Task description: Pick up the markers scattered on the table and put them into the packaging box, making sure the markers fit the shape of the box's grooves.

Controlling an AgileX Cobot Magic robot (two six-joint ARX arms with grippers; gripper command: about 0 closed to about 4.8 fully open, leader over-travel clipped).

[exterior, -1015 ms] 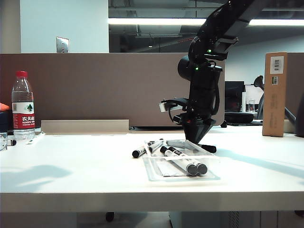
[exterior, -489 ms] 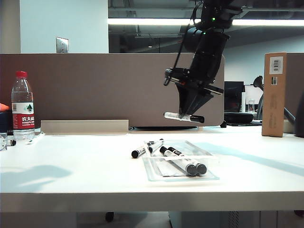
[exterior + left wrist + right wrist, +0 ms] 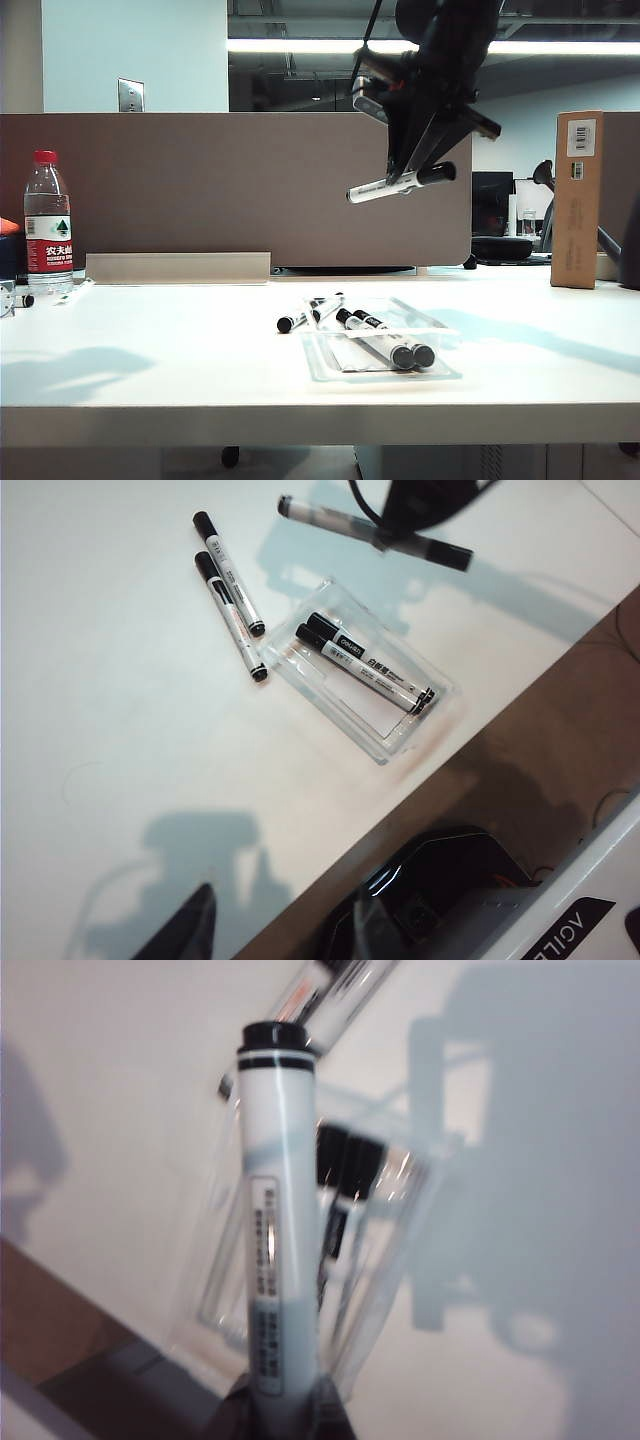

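Observation:
My right gripper (image 3: 408, 172) hangs high above the table (image 3: 150, 350), shut on one marker (image 3: 400, 184) that slants with its black cap up to the right. In the right wrist view that marker (image 3: 275, 1230) runs out from between the fingers (image 3: 232, 1415). Under it lies the clear packaging box (image 3: 345, 360), with two markers (image 3: 385, 340) side by side inside. Two more markers (image 3: 300, 318) lie on the table just left of the box. The left wrist view looks down on the box (image 3: 322, 710) and the loose markers (image 3: 232, 620). My left gripper (image 3: 280, 945) is far from them, open with nothing in it.
A water bottle (image 3: 47, 225) stands at the far left of the table. A tall brown cardboard box (image 3: 578, 198) stands at the back right. A brown partition runs along the table's far edge. The table's front edge lies close below the packaging box.
My right gripper closed on a marker lying behind the box and lifted it well above the table. Its wrist turned, so the marker now slants. The left view's arm stayed put.

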